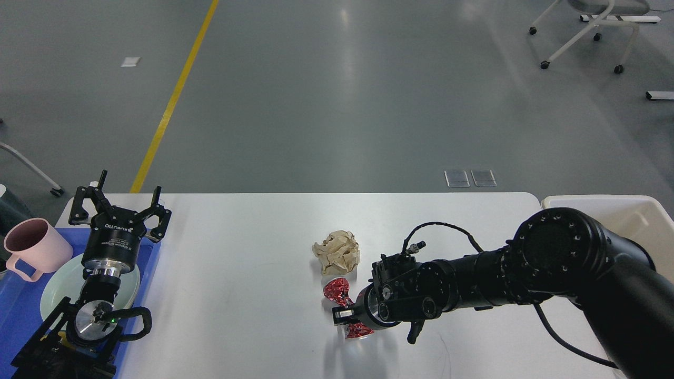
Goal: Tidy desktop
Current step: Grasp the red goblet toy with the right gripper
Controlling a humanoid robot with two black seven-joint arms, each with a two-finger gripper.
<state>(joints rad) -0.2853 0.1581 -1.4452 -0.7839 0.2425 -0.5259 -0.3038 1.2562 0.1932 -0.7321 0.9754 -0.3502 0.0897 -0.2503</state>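
Red foil wrapper (347, 308) under right gripper (352, 316) — desktop (237, 295), crumpled beige paper (337, 252) beside

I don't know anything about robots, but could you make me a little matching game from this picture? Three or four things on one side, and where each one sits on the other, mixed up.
Things:
1. pink mug
2. crumpled beige paper
3. red shiny wrapper
4. cream-white bin

Places:
A. by the desktop's right end
B. at the right gripper, partly hidden by it
C. on the blue tray at the left
D. loose mid-desktop, just beyond the wrapper

Pairs: 1-C, 2-D, 3-B, 4-A
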